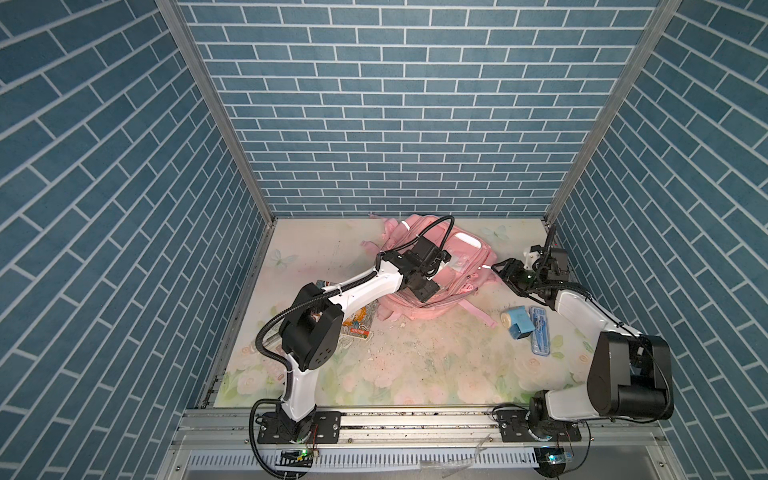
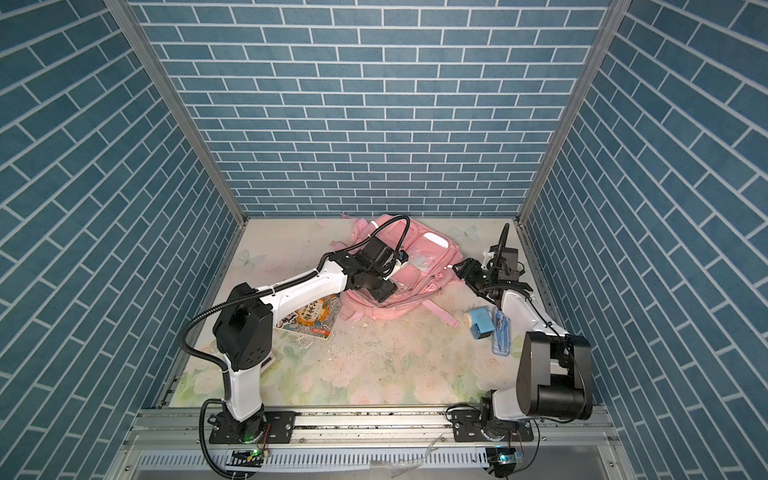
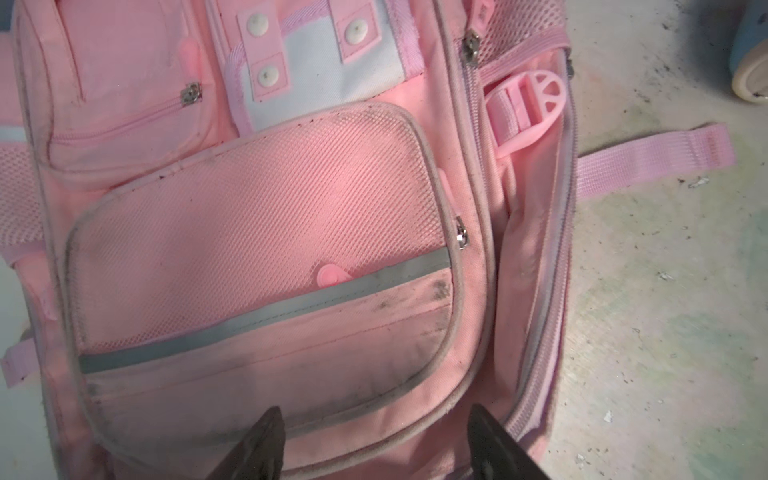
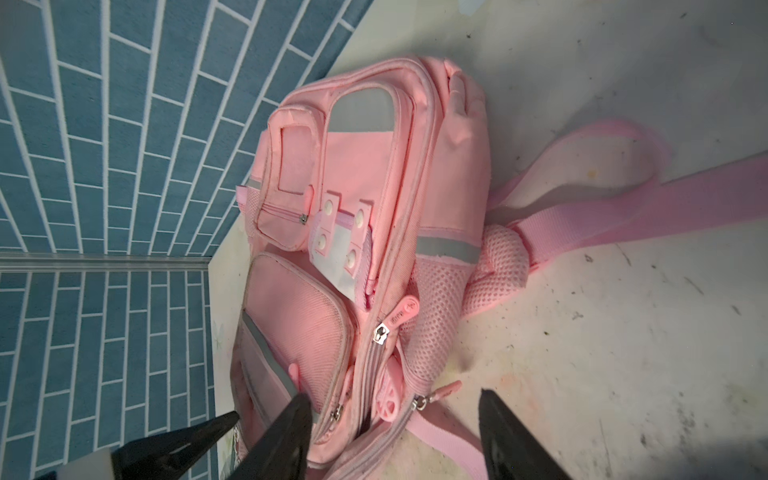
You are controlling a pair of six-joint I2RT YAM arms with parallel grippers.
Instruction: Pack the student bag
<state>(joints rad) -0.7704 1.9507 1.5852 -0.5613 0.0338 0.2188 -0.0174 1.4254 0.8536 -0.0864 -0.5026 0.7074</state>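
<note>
The student bag (image 1: 469,257) (image 2: 440,253) is a pink backpack lying front-up at the back middle of the table. Its side zip stands partly open (image 3: 532,257), and a pink buckle (image 3: 536,104) shows inside. My left gripper (image 1: 428,293) (image 2: 384,293) (image 3: 374,419) hovers over the bag's lower front pocket, open, with only fabric beneath it. My right gripper (image 1: 498,270) (image 2: 459,268) (image 4: 392,399) is at the bag's right side, open. A zip pull (image 4: 419,402) and the open seam lie between its fingers, untouched.
A colourful book (image 1: 357,324) (image 2: 311,320) lies partly under the left arm. A blue box with a cream roll (image 1: 517,326) (image 2: 482,322) and a clear blue case (image 1: 542,332) (image 2: 501,332) sit near the right arm. Pink straps (image 1: 478,313) trail from the bag.
</note>
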